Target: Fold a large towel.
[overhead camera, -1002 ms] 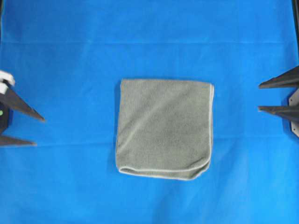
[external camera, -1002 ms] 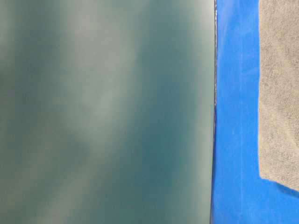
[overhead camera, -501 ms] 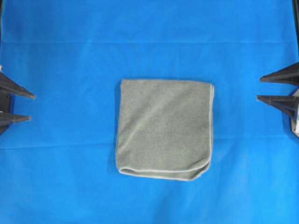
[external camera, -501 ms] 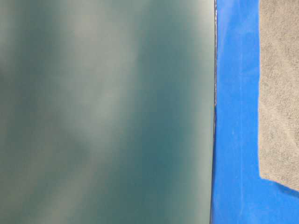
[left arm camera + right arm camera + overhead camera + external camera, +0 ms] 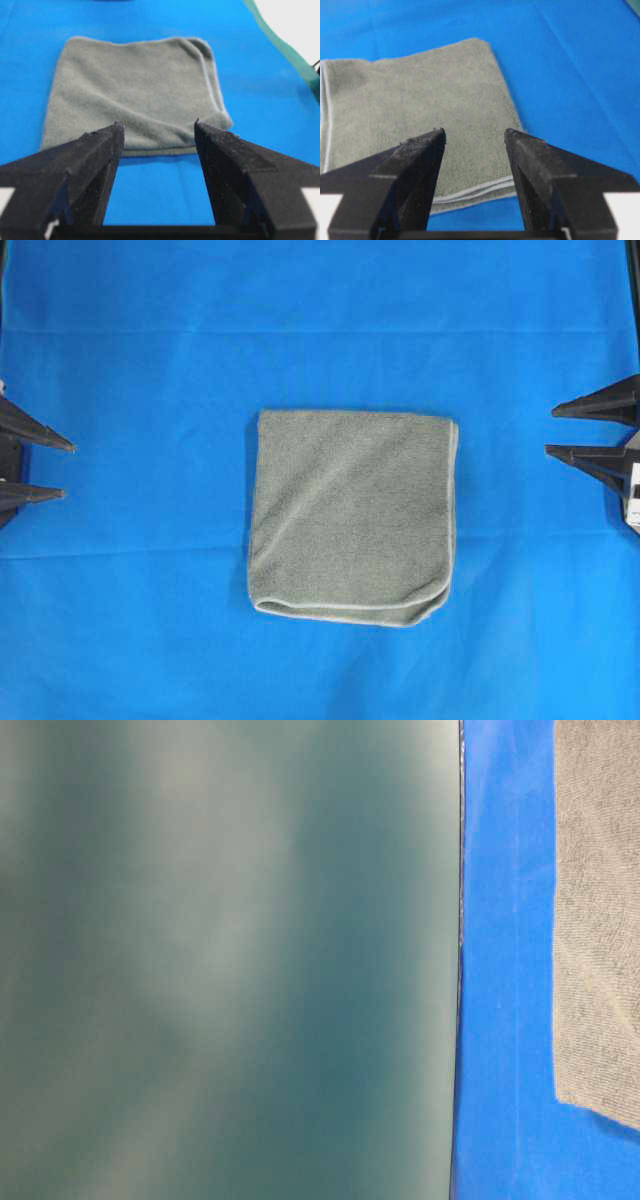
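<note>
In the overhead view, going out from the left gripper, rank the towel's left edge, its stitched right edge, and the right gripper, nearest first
1. Towel's left edge, middle-left, nearest the left gripper.
2. Towel's stitched right edge, middle-right.
3. Right gripper, far right side.

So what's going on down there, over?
Left claw open, empty. Right claw open, empty. Towel folded, flat on the blue sheet, clear of both claws. Nothing in the way.

Top-down overhead; wrist cameras facing inward, sharing the towel [image 5: 352, 517]
</note>
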Available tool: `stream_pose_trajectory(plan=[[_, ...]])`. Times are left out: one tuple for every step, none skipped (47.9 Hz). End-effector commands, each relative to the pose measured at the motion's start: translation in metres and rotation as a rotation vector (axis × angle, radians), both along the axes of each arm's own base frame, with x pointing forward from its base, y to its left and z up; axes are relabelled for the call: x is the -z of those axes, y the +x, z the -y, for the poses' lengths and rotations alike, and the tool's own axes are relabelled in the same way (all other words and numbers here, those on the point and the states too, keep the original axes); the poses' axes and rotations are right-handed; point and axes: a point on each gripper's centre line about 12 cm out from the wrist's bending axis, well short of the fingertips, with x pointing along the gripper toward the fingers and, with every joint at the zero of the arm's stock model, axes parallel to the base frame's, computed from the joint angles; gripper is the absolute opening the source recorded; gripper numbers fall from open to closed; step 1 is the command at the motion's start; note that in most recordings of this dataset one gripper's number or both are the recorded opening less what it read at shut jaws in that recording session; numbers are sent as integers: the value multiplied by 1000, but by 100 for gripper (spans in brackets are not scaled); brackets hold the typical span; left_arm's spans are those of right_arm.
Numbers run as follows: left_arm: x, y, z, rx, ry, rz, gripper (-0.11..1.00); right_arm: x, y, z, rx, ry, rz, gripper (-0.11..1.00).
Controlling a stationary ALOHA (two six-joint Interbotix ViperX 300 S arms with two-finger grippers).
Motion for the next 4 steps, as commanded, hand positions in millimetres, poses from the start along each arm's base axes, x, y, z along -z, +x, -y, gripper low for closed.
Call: stream_pose_trajectory(plan=[[-4,1,0,-2,-4,9,56,-3,2,-1,-1,-7,5,57],[-4,1,0,-2,-6,9,56,-3,2,-1,-1,-7,5,57],[-4,1,0,-2,-4,9,56,-3,2,-1,1,-7,4,57],[-3,1,0,-2,-4,7,56,-4,2,-1,1,-6,6,57]])
